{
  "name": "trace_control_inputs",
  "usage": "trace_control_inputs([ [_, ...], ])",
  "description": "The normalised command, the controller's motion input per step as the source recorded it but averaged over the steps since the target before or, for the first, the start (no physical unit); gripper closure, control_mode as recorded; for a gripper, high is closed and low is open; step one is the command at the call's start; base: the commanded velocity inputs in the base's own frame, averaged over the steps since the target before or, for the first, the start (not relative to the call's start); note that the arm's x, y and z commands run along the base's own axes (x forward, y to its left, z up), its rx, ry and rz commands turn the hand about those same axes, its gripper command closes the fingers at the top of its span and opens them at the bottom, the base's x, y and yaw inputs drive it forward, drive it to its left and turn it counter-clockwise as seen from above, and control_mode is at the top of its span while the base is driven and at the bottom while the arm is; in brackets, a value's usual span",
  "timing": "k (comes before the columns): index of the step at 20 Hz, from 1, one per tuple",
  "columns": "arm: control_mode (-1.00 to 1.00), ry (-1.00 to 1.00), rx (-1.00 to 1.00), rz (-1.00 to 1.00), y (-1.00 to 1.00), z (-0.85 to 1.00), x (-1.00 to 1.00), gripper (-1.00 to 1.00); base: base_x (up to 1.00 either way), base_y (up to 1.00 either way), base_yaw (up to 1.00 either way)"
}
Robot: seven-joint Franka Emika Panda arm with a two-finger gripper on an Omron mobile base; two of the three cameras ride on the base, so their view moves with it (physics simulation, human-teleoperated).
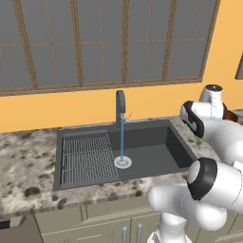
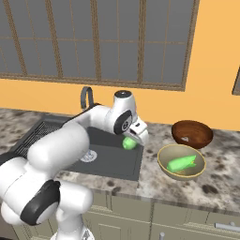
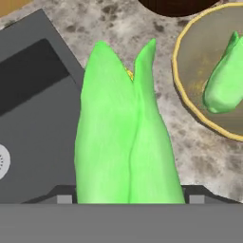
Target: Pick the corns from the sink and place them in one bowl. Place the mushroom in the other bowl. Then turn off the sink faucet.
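My gripper (image 2: 133,139) is shut on a bright green corn (image 3: 126,137), held above the right edge of the sink (image 2: 110,157) and the counter. In the right base view this corn (image 2: 129,143) hangs just left of the tan-olive bowl (image 2: 164,165). A second corn (image 2: 182,163) lies inside that bowl and also shows as a green cob (image 3: 225,85) in the hand view. The dark reddish-brown bowl (image 2: 192,132) stands behind it with a small pale speck inside; I cannot tell whether it is the mushroom. Water (image 1: 122,137) runs from the faucet (image 1: 120,107) onto the drain (image 1: 123,162).
A ribbed rack (image 1: 88,159) fills the left part of the basin (image 1: 156,149). Speckled stone counter (image 2: 220,187) surrounds the sink and bowls. A window and an orange wall (image 1: 57,109) stand behind. My arm (image 2: 70,145) reaches across the sink.
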Motion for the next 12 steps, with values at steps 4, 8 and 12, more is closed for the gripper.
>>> trace_control_inputs([
  [4,-1.00,-0.25,0.00,-0.03,-0.73,0.00,0.00,1.00,0.00,0.00,0.00],
  [8,-1.00,-0.21,0.01,-0.02,-0.84,0.00,0.00,1.00,0.00,0.00,0.00],
  [12,-1.00,-0.07,0.03,-0.05,-0.73,0.00,-0.01,1.00,0.00,0.00,0.00],
])
